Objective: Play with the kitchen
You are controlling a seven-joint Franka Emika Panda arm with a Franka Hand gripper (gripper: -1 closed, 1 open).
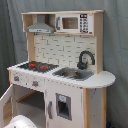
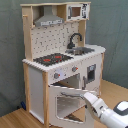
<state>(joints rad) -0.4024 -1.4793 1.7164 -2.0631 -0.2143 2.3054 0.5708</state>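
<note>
The toy kitchen (image 1: 60,80) (image 2: 60,65) stands tall, white and light wood, in both exterior views. It has a black-and-red stovetop (image 2: 52,59), a black faucet (image 2: 75,40) over the sink (image 1: 74,74), a grey hood (image 2: 48,20) and knobs (image 2: 57,75). Its windowed oven door (image 2: 67,104) hangs swung open. In the second exterior view my gripper (image 2: 86,95) is at the door's upper free edge, reaching from the second exterior view's lower right. Only a white part of the arm (image 1: 22,122) shows in the first exterior view.
A small microwave (image 1: 74,23) sits on the top shelf. The lower cupboard door (image 1: 62,106) beside the oven is closed. A wooden floor (image 2: 15,117) lies around the kitchen and a grey curtain (image 2: 10,55) hangs behind it.
</note>
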